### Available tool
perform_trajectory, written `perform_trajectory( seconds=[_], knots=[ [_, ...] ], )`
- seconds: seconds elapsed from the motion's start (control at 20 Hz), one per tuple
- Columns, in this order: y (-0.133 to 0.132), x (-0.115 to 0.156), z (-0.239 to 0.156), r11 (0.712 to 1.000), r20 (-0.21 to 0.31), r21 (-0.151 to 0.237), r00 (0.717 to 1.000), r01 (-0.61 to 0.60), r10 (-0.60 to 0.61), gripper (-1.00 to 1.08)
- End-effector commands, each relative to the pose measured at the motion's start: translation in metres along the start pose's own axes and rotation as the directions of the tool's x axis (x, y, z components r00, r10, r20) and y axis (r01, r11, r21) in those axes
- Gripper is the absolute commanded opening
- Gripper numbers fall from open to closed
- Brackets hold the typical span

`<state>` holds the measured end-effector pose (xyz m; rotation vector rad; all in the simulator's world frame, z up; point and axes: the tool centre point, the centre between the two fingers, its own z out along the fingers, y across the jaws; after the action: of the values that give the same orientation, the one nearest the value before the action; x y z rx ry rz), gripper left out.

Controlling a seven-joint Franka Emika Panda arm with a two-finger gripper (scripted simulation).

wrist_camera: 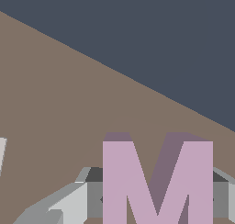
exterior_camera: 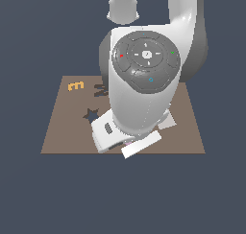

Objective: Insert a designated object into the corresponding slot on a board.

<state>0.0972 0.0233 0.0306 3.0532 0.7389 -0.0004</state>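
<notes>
Here we are right over the board (exterior_camera: 57, 132), and the arm's bulk covers the middle of the exterior view so that the gripper's fingers are hidden there; the wrist view tells the story. The pink M block (wrist_camera: 156, 182) sits squarely between the jaws, a grey finger (wrist_camera: 69, 204) on one flank and a sliver of the other finger at the opposite flank, both pressed up against the letter's outer legs, so I read it as clamped on the M, though whether the block is lifted or resting on the brown surface I can't tell. The M looks like a rigid, flat-faced slab with straight parallel sides, which is just what you want: light by the look of it, nothing to crush, and those two outer legs give clean flat faces for the pads. Smooth sides could let it twist if the squeeze is off-centre, so holding across the middle of the legs seems the sensible spot. Away from the hand, toward the exterior view's left, the dark M slot (exterior_camera: 99, 90) peeks out from behind the arm, with the orange E (exterior_camera: 75, 86) beyond it and the star cutout (exterior_camera: 91, 115) nearer the hand. The slot is well apart from the gripper, so my judgement is that carrying and aligning are yet to be done.
</notes>
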Motion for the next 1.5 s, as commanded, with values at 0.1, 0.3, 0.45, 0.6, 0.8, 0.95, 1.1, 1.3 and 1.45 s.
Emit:
perform_trajectory(
  seconds=[0.1, 0.3, 0.45, 0.6, 0.8, 0.95, 1.1, 1.3, 1.45],
  knots=[
    [0.0, 0.0, 0.001, 1.0, 0.0, 0.0, 1.0, 0.0, 0.0, -1.0],
    [0.0, 0.0, 0.001, 1.0, 0.0, 0.0, 1.0, 0.0, 0.0, -1.0],
    [0.0, 0.0, -0.002, 1.0, -0.001, 0.0, 1.0, 0.0, 0.0, -1.0],
    [0.0, 0.0, -0.002, 1.0, 0.0, 0.0, 1.0, 0.0, 0.0, -1.0],
    [0.001, -0.001, -0.003, 1.0, 0.0, 0.0, 1.0, -0.015, 0.015, -1.0],
    [0.005, -0.003, -0.003, 0.999, 0.0, 0.0, 0.999, -0.045, 0.045, -1.0],
    [0.01, -0.006, -0.003, 0.996, 0.0, 0.0, 0.996, -0.093, 0.093, -1.0],
    [0.019, -0.014, -0.003, 0.983, 0.0, 0.0, 0.983, -0.182, 0.182, -1.0],
    [0.027, -0.021, -0.004, 0.964, 0.0, 0.0, 0.964, -0.266, 0.266, -1.0]
  ],
)
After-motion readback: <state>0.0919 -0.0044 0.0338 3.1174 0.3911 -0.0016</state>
